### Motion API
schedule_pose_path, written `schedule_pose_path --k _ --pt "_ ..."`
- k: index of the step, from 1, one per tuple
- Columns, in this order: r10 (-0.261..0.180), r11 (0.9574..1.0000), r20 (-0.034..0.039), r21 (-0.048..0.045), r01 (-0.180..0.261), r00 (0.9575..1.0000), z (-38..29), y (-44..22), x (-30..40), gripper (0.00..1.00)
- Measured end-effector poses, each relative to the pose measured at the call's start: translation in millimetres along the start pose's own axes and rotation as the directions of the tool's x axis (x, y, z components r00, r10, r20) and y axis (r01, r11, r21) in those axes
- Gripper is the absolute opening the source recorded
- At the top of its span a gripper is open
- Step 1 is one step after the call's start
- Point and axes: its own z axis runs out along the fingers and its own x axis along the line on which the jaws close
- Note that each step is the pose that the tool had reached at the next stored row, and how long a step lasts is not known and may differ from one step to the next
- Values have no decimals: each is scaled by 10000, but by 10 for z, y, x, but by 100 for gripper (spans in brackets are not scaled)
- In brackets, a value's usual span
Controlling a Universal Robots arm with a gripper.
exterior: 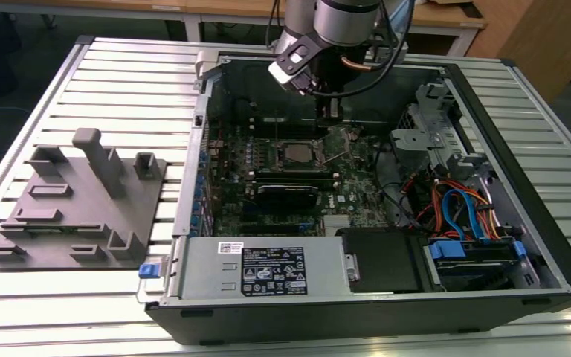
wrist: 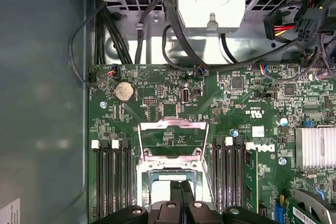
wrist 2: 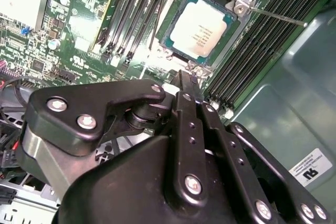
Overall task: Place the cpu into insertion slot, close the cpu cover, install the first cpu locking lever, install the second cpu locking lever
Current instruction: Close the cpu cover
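Silver-beige cpu (wrist 2: 201, 29) sits flat in its socket on the motherboard (wrist 2: 79, 30), inside the open computer case (exterior: 365, 331) on the desk (exterior: 117, 74). Grey cpu cover (wrist: 173, 125) stands swung open, off the chip. The hand (wrist 2: 188, 77) is closed on nothing, tips just beside the socket.

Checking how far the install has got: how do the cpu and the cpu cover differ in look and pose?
The cpu is a solid square with a pale metal face, while the cpu cover is a thin grey frame around a large open window. The cpu lies flat in the socket, whereas the cpu cover is swung open off it and not closed over the cpu. Both are square and metallic.
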Motion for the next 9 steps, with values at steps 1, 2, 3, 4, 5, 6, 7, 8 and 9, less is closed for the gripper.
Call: schedule_pose_path --k 1,2,3,4,5,6,7,8,9 --pt "1 10000 -1 0 -1 10000 0 6 0 10" --pt "0 10000 0 0 0 10000 0 13 0 10" --pt "1 10000 0 0 -1 10000 0 19 1 10" --pt "1 10000 0 0 -1 10000 0 25 1 10" --pt "0 10000 0 0 0 10000 0 32 1 10" --pt "0 10000 0 0 0 10000 0 39 1 10" --pt "1 10000 0 0 -1 10000 0 45 1 10" --pt "0 10000 -1 0 0 10000 1 52 2 10" --pt "1 10000 0 0 -1 10000 0 58 2 10"
